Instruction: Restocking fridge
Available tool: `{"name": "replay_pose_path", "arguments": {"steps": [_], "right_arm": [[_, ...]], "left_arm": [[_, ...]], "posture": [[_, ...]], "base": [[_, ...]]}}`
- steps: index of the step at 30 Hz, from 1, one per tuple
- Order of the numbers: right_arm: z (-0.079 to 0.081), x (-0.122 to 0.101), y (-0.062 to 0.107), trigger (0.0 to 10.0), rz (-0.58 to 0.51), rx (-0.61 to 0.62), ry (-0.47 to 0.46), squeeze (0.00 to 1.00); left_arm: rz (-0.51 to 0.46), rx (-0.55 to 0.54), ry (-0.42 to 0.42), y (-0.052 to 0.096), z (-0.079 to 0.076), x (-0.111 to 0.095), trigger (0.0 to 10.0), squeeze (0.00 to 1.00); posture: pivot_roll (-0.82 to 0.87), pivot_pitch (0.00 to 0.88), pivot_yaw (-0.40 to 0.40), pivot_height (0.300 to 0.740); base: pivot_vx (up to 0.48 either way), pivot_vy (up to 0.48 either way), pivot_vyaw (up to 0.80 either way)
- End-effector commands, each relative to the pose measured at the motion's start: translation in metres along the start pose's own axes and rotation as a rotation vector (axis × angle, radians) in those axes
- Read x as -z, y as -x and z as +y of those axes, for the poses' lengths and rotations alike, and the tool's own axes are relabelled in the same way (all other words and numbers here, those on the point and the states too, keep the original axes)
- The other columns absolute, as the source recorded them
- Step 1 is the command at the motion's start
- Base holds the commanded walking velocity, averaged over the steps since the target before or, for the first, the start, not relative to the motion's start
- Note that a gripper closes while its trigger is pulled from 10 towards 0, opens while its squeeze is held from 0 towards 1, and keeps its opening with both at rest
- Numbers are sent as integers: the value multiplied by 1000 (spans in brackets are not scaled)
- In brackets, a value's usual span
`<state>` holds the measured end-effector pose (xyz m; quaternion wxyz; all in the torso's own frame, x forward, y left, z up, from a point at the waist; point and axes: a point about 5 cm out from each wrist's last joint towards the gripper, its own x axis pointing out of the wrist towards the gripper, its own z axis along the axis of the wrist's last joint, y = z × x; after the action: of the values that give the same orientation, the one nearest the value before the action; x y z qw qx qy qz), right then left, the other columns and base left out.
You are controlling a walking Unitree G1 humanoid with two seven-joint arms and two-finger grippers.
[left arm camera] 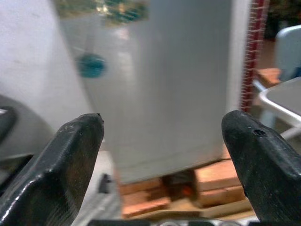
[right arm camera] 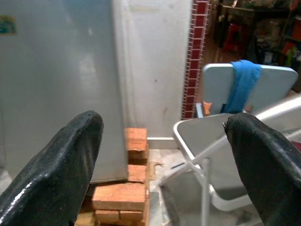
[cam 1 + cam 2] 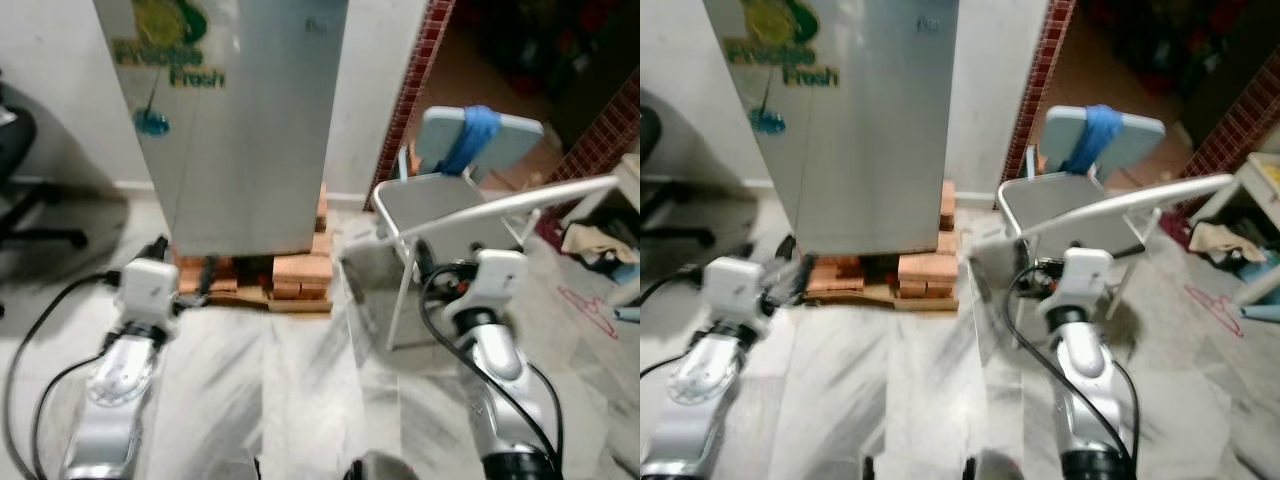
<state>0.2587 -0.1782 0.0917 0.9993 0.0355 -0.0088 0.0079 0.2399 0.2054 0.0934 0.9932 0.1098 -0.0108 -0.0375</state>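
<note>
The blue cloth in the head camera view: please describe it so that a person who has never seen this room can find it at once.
Start from the tall silver fridge standing on bricks; to its right, past the red tiled wall edge, is a pale folding chair. The blue cloth hangs over the top of its backrest. It is the only bright blue fabric on the chair, whose other parts are pale grey and white.

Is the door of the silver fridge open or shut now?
Shut: the fridge shows one flat, unbroken silver front, nothing of its inside.
</note>
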Motion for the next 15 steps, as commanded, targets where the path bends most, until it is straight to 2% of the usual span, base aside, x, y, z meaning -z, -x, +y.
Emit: {"name": "replay_pose_path", "arguments": {"steps": [1,3,7,9,11,15], "right_arm": [[-16,3,8,10000,19,42,39,0],[-16,5,10,10000,20,39,52,0],[-15,17,17,10000,31,74,148,0],[-15,21,19,10000,41,72,149,0],[-20,22,20,10000,59,106,87,0],[-23,23,21,10000,71,128,91,0]], "left_arm": [[17,8,12,6,-7,6,10000,0],[21,3,14,7,-7,7,10000,0],[24,3,21,5,-12,9,10000,0],[22,10,21,4,-15,9,10000,0],[20,9,18,2,-14,8,10000,0],[14,2,16,1,-13,8,10000,0]], "posture": [[48,43,-45,740],[48,43,-45,740],[44,42,-42,740],[45,41,-40,740],[37,43,-34,740],[37,48,-31,740]], "base": [[0,480,0],[0,480,0],[0,480,0],[0,480,0],[0,480,0],[0,480,0]]}}
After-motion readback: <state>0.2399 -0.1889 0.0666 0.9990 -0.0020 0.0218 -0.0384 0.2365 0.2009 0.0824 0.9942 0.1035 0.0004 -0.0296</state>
